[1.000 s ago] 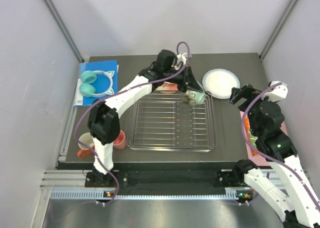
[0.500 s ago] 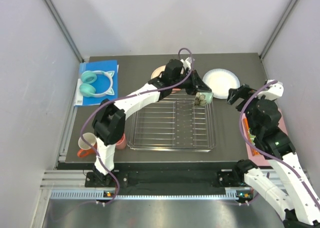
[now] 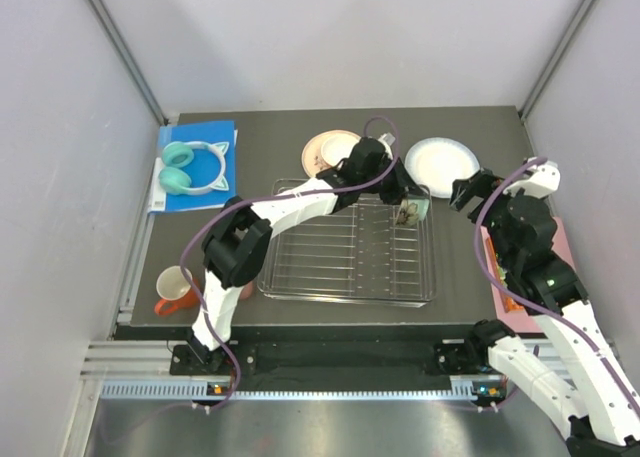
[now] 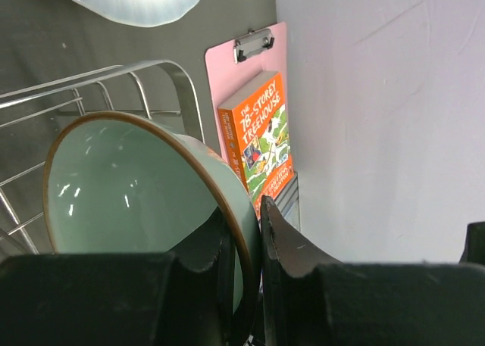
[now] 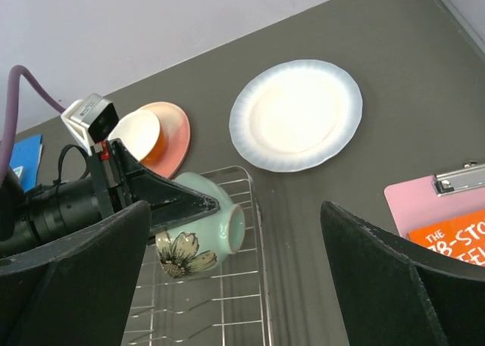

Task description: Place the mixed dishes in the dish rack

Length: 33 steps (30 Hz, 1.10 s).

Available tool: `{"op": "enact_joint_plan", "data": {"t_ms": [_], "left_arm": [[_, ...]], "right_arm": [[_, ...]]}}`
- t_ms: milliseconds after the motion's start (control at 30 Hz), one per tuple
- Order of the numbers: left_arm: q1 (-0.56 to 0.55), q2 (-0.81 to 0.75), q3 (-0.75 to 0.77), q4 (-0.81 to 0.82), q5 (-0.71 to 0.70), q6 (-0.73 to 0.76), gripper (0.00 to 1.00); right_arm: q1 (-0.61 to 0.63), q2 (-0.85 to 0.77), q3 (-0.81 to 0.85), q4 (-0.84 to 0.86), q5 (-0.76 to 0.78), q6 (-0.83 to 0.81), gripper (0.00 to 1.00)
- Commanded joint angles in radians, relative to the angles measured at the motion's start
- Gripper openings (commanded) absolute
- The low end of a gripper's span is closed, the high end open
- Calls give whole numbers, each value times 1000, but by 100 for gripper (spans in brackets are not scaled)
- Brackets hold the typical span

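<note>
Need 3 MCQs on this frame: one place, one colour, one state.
1. Where on the rack is the green bowl?
A) far right corner
B) near left corner
C) middle

2. The clipboard is:
A) blue
B) pink
C) yellow

3. The right gripper is:
A) shut on the bowl
B) shut, empty
C) open, empty

Key:
1 A, the left gripper holds it by the rim there.
2 B, it shows pink under the orange book.
3 C, its fingers stand wide apart, gripping nothing.
</note>
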Motion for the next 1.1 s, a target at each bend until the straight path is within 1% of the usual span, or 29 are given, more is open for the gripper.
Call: {"op": "enact_joint_plan", "data": {"t_ms": [0, 133, 167, 200, 233, 267, 400, 433, 567, 667, 700, 833, 933, 1000, 1033, 1067], "left_arm": [[-17, 7, 35, 47, -36, -26, 0], [-21, 4, 23, 33, -46, -42, 0], [-21, -1, 18, 31, -54, -52, 3], [-19, 0, 15, 28, -56, -53, 26], [-21, 1, 10, 30, -56, -56, 46], [-18, -1, 9, 31, -50, -55, 51], [-16, -7, 10, 42, -39, -36, 62], [-14, -9, 13, 39, -40, -38, 74], [-11, -24, 25, 16, -42, 5, 78], [5, -52, 55, 5, -5, 46, 90], [13, -62, 68, 5, 7, 57, 91], [87, -134, 105, -73, 101, 103, 99], [147, -167, 104, -131, 133, 169, 99], [197, -173, 117, -170, 141, 255, 99], [216, -167, 134, -217, 153, 296, 99], [229, -162, 159, -254, 144, 410, 99]], "right_arm": [[8, -21, 16, 2, -29, 22, 93], [8, -23, 2, -3, -30, 28, 94], [8, -23, 0, -1, -29, 28, 94], [8, -23, 0, -4, -30, 28, 95], [8, -20, -1, -3, -32, 28, 95], [6, -18, -3, -4, -34, 28, 96], [6, -18, -10, -9, -40, 33, 97], [8, -18, -12, -6, -40, 33, 97], [8, -18, -14, -7, -44, 36, 97], [8, -18, -14, -9, -49, 36, 97], [8, -20, -15, -9, -49, 36, 97], [8, -9, -9, -7, -55, 33, 97], [8, -3, -1, -6, -60, 33, 97], [8, 0, 0, -4, -63, 34, 97], [8, 2, 2, 0, -66, 34, 97], [10, 2, -1, 3, -67, 37, 97]]}}
